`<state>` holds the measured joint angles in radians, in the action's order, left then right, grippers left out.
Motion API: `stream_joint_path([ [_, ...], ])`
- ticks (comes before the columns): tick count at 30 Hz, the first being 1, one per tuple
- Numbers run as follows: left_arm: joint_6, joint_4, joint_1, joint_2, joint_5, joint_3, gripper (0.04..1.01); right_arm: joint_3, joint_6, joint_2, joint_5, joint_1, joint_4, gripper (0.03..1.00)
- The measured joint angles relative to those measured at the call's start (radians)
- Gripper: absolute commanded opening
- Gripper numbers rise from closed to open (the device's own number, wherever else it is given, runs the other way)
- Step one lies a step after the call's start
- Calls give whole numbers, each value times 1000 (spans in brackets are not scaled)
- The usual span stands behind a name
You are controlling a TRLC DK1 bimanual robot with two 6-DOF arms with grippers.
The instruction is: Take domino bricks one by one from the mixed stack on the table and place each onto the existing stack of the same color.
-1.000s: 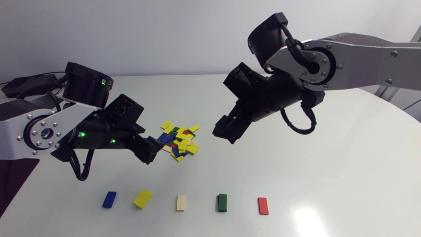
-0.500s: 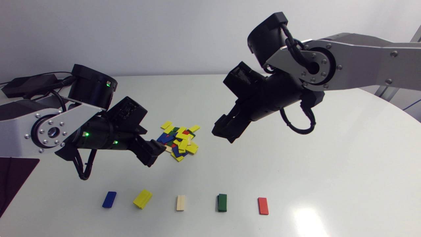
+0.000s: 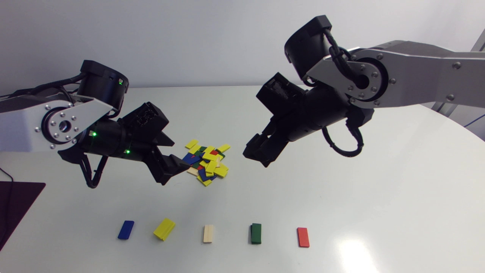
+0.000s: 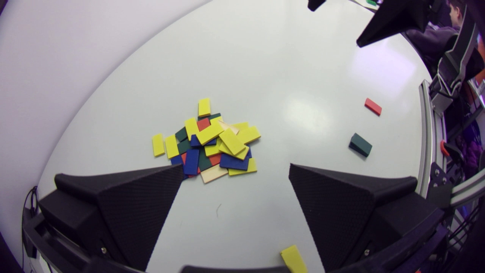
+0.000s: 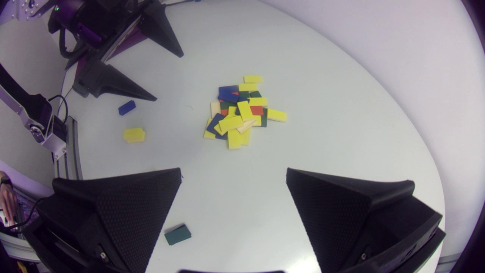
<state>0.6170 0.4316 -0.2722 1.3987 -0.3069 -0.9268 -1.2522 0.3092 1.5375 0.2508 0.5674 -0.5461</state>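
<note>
Left gripper (image 4: 235, 168): held at 9 o'clock of mixed stack (image 3: 206, 163); right gripper (image 5: 233, 172) at 3 o'clock. Both are spread apart, empty.

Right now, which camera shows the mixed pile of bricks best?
Left wrist view: the mixed pile is largest there, colours distinct, just ahead of the left gripper. Right wrist view shows it whole but smaller; head view smallest, one edge behind the left gripper.

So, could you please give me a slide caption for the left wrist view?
Left jaws open over the table, mixed domino pile just ahead.
</note>
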Motion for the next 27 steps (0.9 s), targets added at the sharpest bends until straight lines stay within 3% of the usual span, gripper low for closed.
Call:
stream_joint_path([
  [4, 140, 85, 42, 76, -77, -64, 990, 0, 0, 0, 0, 2, 0, 970],
  [11, 378, 218, 57, 189, -107, -142, 989, 0, 0, 0, 0, 2, 0, 970],
  [27, 648, 263, 32, 393, -109, -300, 982, 0, 0, 12, 0, 2, 1, 970],
])
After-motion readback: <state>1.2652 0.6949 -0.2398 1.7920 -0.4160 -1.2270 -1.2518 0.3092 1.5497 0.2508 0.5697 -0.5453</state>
